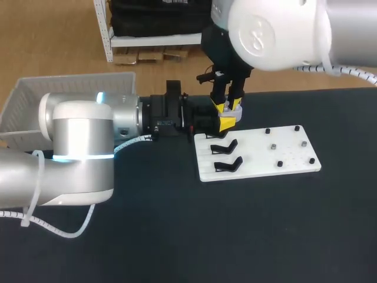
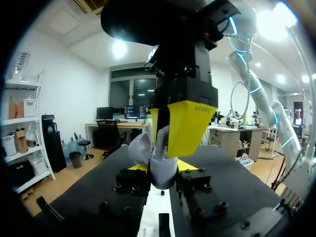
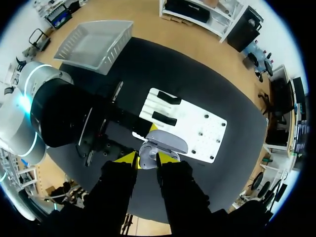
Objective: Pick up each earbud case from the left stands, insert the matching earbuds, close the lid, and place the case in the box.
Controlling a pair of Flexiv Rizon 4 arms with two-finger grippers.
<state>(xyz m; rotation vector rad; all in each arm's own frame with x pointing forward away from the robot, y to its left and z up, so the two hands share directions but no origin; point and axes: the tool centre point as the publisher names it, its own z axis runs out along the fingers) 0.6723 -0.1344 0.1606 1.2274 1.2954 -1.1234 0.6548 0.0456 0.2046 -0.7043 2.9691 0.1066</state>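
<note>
The left tool (image 1: 226,124) pinches the grey earbud case (image 2: 164,177), its lid (image 2: 141,147) open, just off the far-left corner of the white stand board (image 1: 277,156). The right tool (image 3: 147,158) hangs directly over it; whether it grips the case too I cannot tell. The case is best held level and motionless while the right tool is this close, and that tool kept clear of the raised lid.
</note>
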